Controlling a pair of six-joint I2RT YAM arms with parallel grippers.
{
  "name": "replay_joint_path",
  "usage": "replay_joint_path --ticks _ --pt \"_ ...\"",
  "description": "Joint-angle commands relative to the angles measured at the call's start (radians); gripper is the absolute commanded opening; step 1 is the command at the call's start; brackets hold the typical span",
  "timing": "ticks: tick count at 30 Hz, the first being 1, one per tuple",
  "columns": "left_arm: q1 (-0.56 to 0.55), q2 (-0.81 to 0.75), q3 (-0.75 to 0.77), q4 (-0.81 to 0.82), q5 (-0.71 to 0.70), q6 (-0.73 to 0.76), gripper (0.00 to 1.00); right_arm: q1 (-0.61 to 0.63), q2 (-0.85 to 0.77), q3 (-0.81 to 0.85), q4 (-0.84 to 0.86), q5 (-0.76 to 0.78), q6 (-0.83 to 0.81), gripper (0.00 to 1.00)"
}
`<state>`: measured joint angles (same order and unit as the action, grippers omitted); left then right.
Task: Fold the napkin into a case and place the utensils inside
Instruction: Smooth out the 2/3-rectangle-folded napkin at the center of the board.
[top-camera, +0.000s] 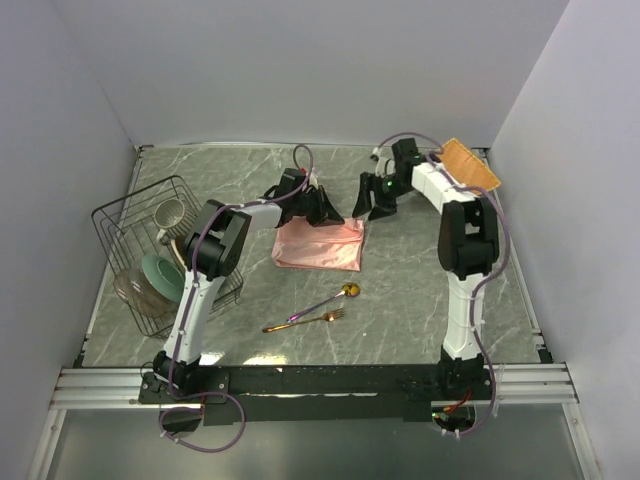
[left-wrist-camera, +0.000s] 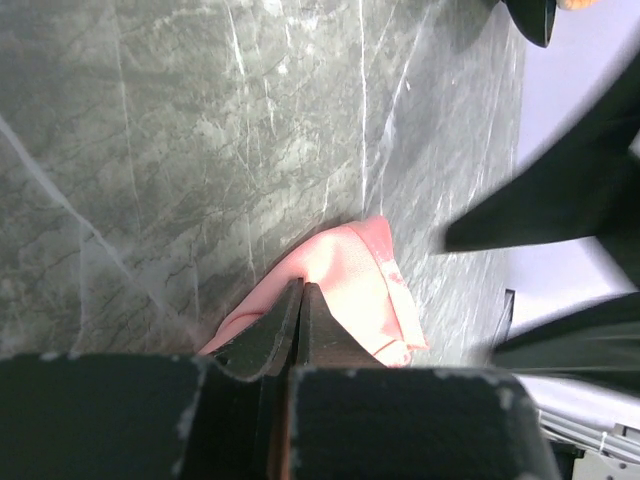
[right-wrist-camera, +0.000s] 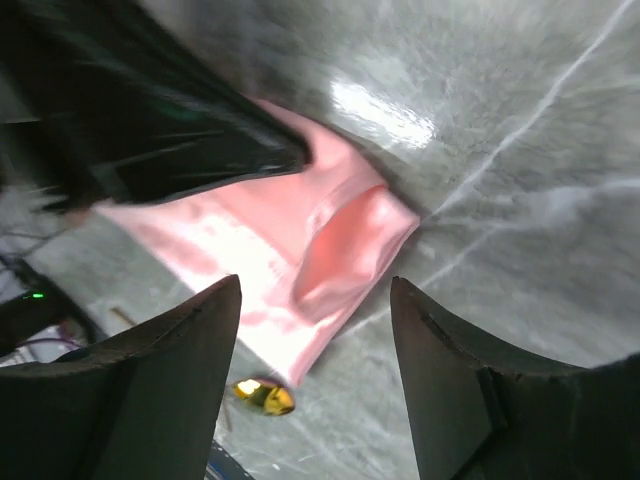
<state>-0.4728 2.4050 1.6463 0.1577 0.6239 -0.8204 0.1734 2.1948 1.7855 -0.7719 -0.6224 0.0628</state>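
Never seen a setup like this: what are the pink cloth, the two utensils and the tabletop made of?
The napkin looks like thin, soft fabric: it wrinkles and lies in folded layers. The spoon and fork look like polished gold-toned metal: slim, with bright glints. The table shows grey-green marbling with pale veins and a sheen; stone or printed laminate, I cannot tell.
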Motion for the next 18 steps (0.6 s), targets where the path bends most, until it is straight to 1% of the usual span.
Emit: replay_joint_path --ticks 1,2,4,5,6,7,9,10,15,18 --pt "0.005 0.032 -0.011 -0.127 -0.081 0.084 0.02 -0.025 -0.153 -0.027 0.161 -0.166 0.064 0.69" --pt "0.005 0.034 -0.013 -0.13 -0.081 0.089 0.02 -0.023 -0.15 -0.053 0.196 -0.184 0.133 0.69" --pt "0.005 0.034 -0.013 -0.139 -0.081 0.099 0.02 -0.02 -0.101 -0.049 0.246 -0.245 0.227 0.64" --pt "0.005 0.032 -0.019 -0.138 -0.079 0.099 0.02 -0.018 -0.08 -0.032 0.25 -0.263 0.25 0.61" --pt "0.005 0.032 -0.02 -0.141 -0.084 0.107 0.02 -0.017 -0.046 -0.032 0.263 -0.273 0.276 0.56" --pt "0.005 0.031 -0.02 -0.141 -0.088 0.112 0.02 -0.018 -0.034 -0.035 0.299 -0.281 0.316 0.54" --pt "0.005 0.032 -0.022 -0.145 -0.089 0.113 0.02 -0.015 -0.008 -0.055 0.338 -0.283 0.345 0.48" --pt "0.005 0.036 -0.02 -0.149 -0.093 0.115 0.02 -0.014 0.003 -0.06 0.364 -0.28 0.364 0.46" --pt "0.007 0.039 -0.029 -0.145 -0.093 0.109 0.02 -0.014 0.057 -0.087 0.306 -0.226 0.327 0.38" --pt "0.006 0.037 -0.031 -0.145 -0.098 0.107 0.02 -0.014 0.071 -0.13 0.232 -0.176 0.273 0.36"
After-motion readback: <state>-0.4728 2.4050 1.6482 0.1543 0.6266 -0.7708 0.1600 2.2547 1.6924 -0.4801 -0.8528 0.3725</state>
